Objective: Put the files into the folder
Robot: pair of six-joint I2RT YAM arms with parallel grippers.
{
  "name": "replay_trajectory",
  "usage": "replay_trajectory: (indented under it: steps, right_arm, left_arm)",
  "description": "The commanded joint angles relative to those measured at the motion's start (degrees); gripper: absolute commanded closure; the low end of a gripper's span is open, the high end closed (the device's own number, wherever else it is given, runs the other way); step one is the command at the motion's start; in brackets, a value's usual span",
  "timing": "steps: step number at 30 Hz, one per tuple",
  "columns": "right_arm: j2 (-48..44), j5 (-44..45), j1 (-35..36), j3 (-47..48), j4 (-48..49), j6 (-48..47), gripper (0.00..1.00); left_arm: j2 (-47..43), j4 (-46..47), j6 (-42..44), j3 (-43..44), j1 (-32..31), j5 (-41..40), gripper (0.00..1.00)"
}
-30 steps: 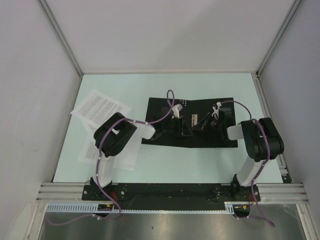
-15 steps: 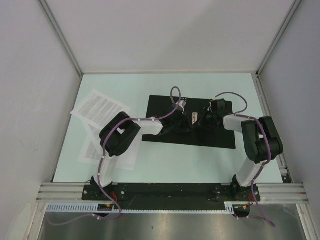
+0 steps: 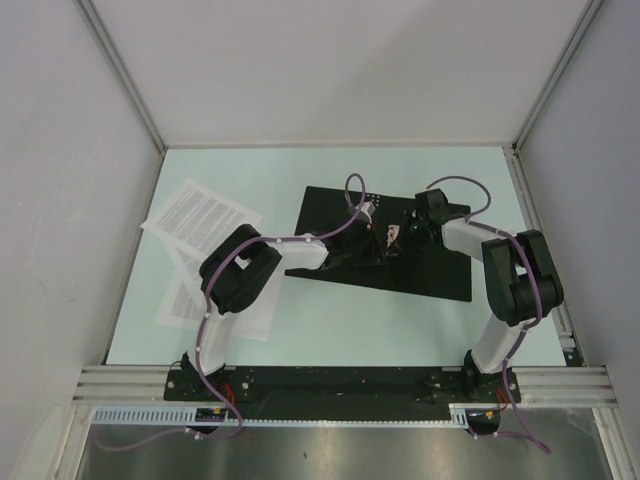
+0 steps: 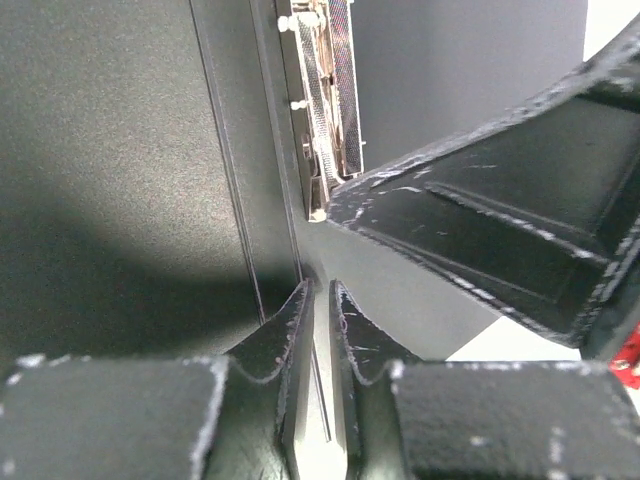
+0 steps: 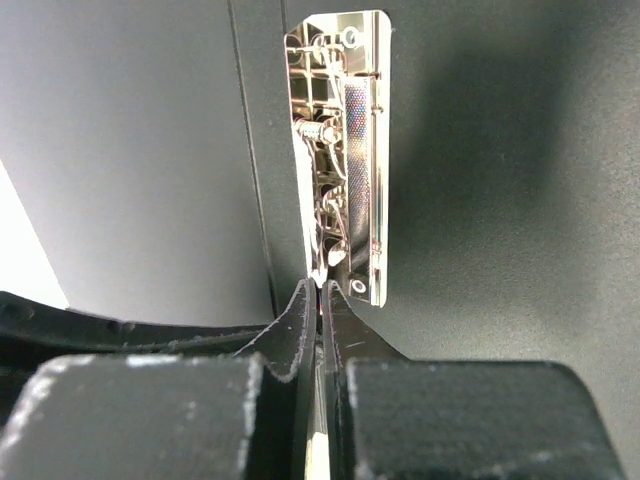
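Note:
The folder (image 3: 440, 272) lies open on the table with its black inside up and the metal spine clip (image 5: 345, 150) in the middle. My right gripper (image 5: 320, 292) is shut, and its tips touch the near end of that clip. My left gripper (image 4: 320, 298) points down at the spine crease just beside the clip (image 4: 325, 100). Its jaws stand a narrow slit apart with nothing between them. The files (image 3: 200, 215) are white printed sheets lying left of the folder, and one sheet (image 3: 225, 305) sits partly under my left arm.
The right gripper's black finger (image 4: 500, 230) crosses close in front of the left wrist camera. Grey walls enclose the pale green table (image 3: 330, 325) on three sides. The arm bases stand on the rail at the near edge.
Both grippers have closed in on the spine clip, the right one moving only a little. The left jaws have narrowed to a slit. The folder has shifted slightly.

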Motion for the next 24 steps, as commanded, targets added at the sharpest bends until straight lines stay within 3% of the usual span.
replay_trajectory:
  steps: [1, 8, 13, 15, 16, 18, 19, 21, 24]
  right_arm:
    - [-1.48, -1.37, -3.49, -4.69, -1.08, -1.96, 1.0]
    - [-3.78, -9.65, -4.54, 2.16, 0.59, -2.31, 1.0]
    - [-2.64, -17.55, -6.56, 2.43, 4.72, -1.0, 0.98]
    - [-2.55, -19.32, -6.91, 2.43, 7.52, -0.38, 0.87]
    - [-2.64, -20.63, -7.0, 2.43, 8.41, -0.12, 0.74]
    - [-2.9, -21.61, -7.0, 2.43, 11.05, 0.41, 0.64]
    - [-2.99, -22.22, -7.0, 2.43, 11.75, 0.67, 0.54]
    - [-2.9, -22.84, -7.0, 2.43, 13.42, 1.12, 0.46]
    - [-2.73, -23.54, -7.09, 2.43, 13.52, 1.29, 0.42]
  left_arm:
    - [-0.45, -0.52, -2.55, -0.52, -0.44, 1.38, 0.84]
    - [-1.85, 5.44, -0.62, -4.82, -0.61, 4.44, 0.8]
    - [-4.22, 9.14, 1.04, -6.93, -0.61, 8.14, 0.68]
    - [-5.28, 9.76, 2.1, -7.72, -0.61, 9.11, 0.63]
    - [-6.33, 9.67, 2.45, -7.99, -0.61, 9.2, 0.61]
    - [-7.47, 8.97, 3.68, -8.25, -0.61, 9.46, 0.58]
    - [-8.35, 7.92, 4.03, -8.17, -0.61, 9.64, 0.57]
    - [-9.23, 7.74, 4.48, -8.86, -0.61, 9.99, 0.55]
    - [-11.78, 8.35, 4.39, -10.62, -0.61, 10.08, 0.51]
